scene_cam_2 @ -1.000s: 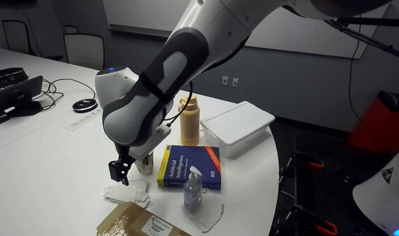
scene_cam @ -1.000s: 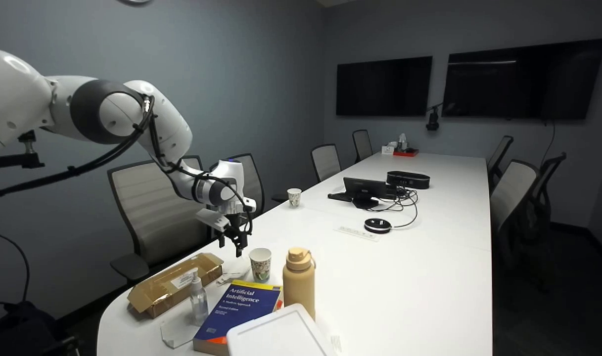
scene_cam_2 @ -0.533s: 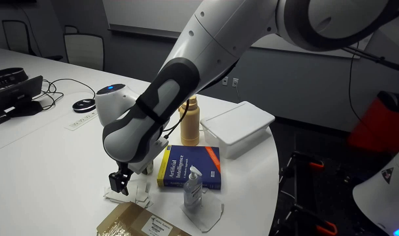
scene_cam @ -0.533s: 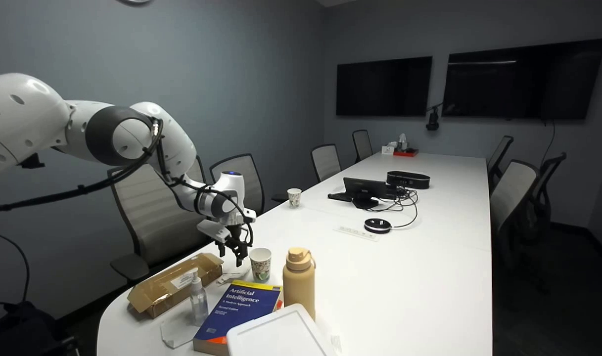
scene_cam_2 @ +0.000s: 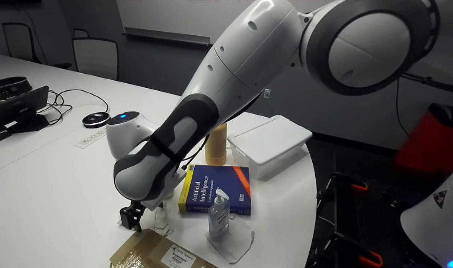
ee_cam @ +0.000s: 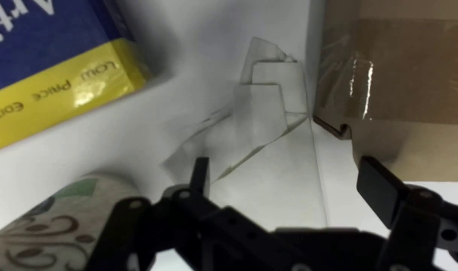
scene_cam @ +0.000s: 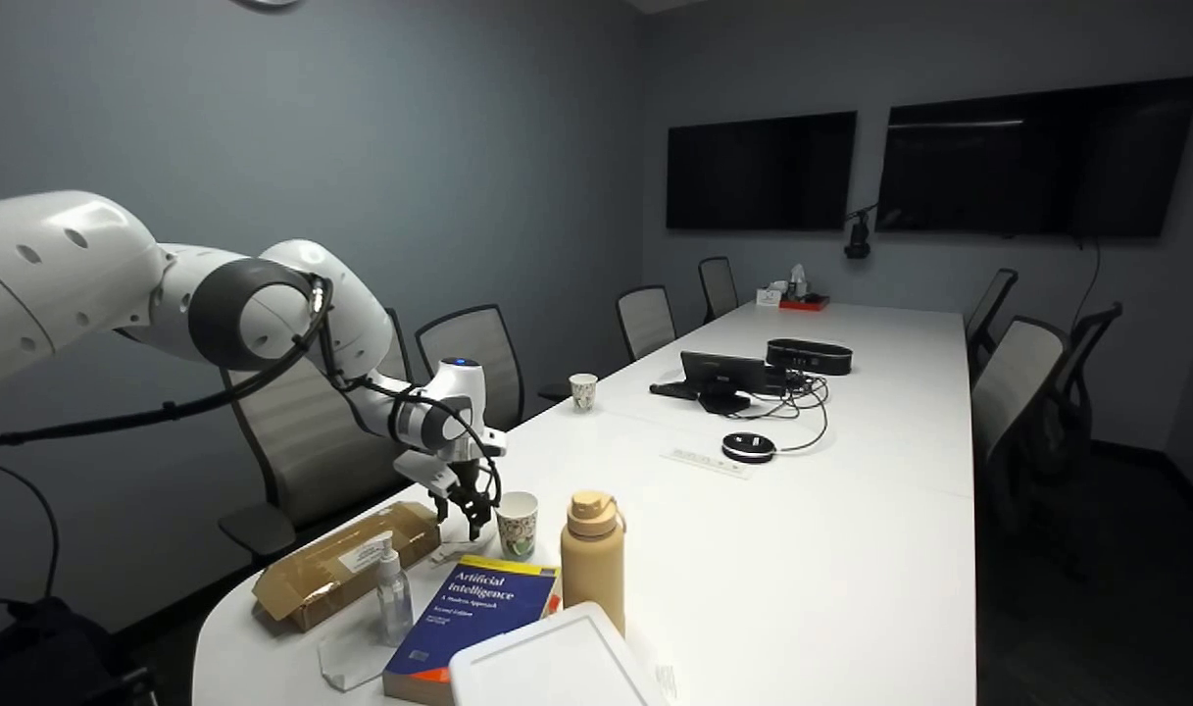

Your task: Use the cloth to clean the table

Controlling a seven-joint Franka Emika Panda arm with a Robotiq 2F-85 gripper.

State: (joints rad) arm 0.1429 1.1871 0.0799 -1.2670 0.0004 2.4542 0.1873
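A folded white cloth (ee_cam: 270,188) lies on the white table (scene_cam: 802,549), between a cardboard box and a paper cup. It shows partly behind the gripper in an exterior view (scene_cam_2: 161,221) and as a thin pale strip in an exterior view (scene_cam: 454,552). My gripper (ee_cam: 284,169) is open and points down over the cloth, with nothing between its fingers. In the wrist view the left finger overlaps the cloth and the right finger is past its right edge, by the box. The gripper is low in both exterior views (scene_cam: 459,526) (scene_cam_2: 149,217); whether it touches the cloth, I cannot tell.
The cardboard box (scene_cam_2: 166,253) is close beside one finger, the paper cup (scene_cam: 517,528) beside the other. A blue book (scene_cam_2: 215,186), a pump bottle (scene_cam_2: 219,219) on another white sheet (scene_cam_2: 233,242), a tan flask (scene_cam: 593,569) and a lidded plastic box (scene_cam_2: 270,137) stand nearby.
The arm and gripper have moved down toward the cloth, and the fingers now stand lower, near the box's end. The gripper has stayed open. The objects on the table have not moved.
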